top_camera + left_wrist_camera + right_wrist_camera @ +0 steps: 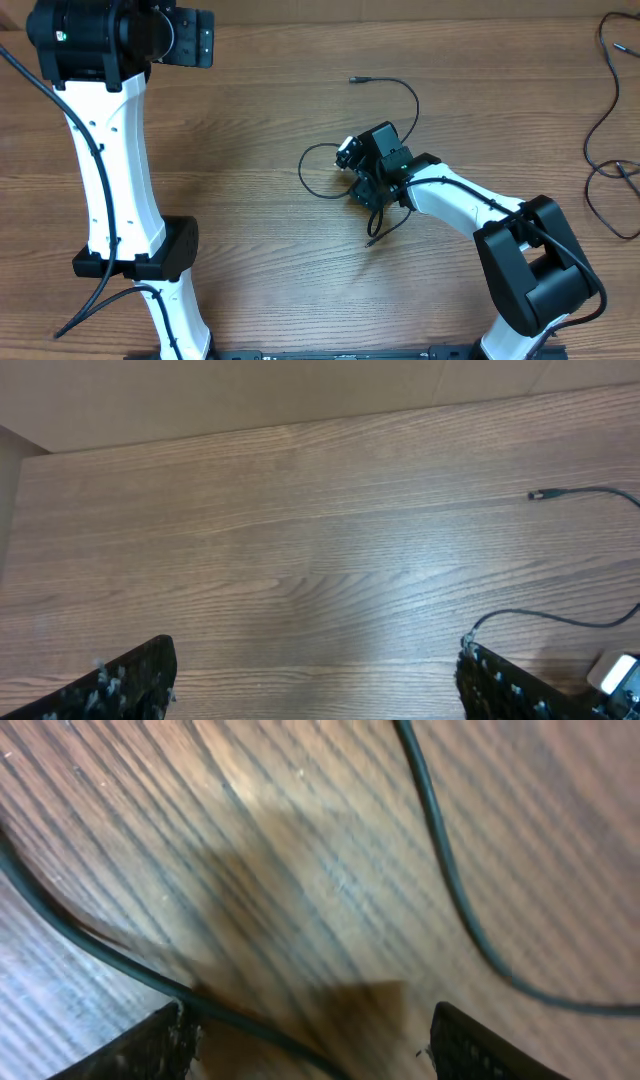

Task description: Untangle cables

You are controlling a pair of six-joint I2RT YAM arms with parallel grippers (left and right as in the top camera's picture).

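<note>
Right gripper [320,1055] fingertips [160,1045] fill the bottom corners of the wrist view. They are spread wide and pinch nothing, with bare wood between them. One black cable strand [90,955] comes in from the left, passes just beside the left fingertip and crosses low between the two. A second strand [450,890] curves down from the top and away to the right, clear of the fingers.

From overhead, this gripper sits low over the middle of the surface [250,130], on top of the tangled cable [305,170]. The cable loops out to the left, arcs toward the far edge where it ends in a small plug [355,79], and sends a short tail toward the near edge.

Another thin cable [586,150] winds along the right edge, well apart from the tangle.

Left gripper [315,680] is near the far left corner, spread wide and empty over bare wood.
</note>
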